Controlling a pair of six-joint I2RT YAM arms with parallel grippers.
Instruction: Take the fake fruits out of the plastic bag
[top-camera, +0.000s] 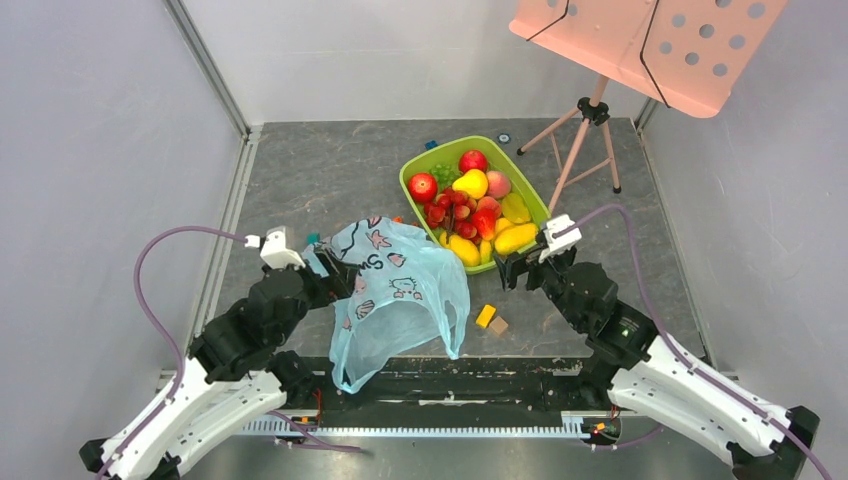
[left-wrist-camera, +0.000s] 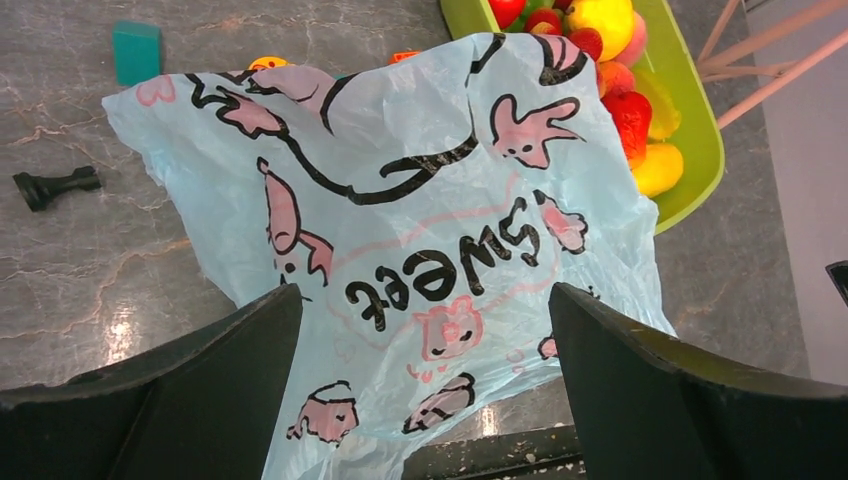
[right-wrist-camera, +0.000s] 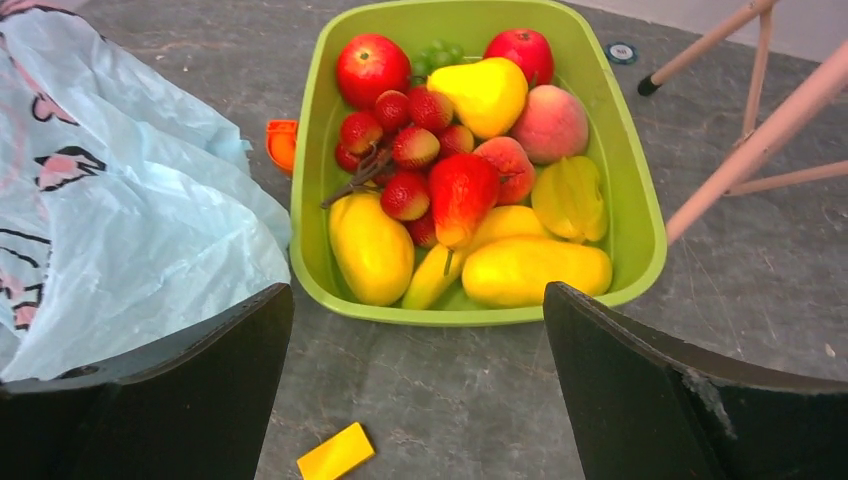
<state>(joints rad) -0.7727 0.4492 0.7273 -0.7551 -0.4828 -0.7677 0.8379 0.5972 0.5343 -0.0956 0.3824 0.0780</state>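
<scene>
left pincer (top-camera: 334, 271) released, plastic bag (top-camera: 405, 290) just ahead | right pincer (top-camera: 513, 269) released, fake fruits (top-camera: 471, 184) ahead

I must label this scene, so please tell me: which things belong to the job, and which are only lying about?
Job: fake fruits, plastic bag, green tray holding the fruits.
Lying about: yellow block, teal block, black chess-like piece, orange piece beside the tray, pink music stand.

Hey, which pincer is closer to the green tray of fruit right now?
Right. The right pincer sits open just off the green tray's near rim. The left pincer is farther away, open over the plastic bag beside the tray.
</scene>
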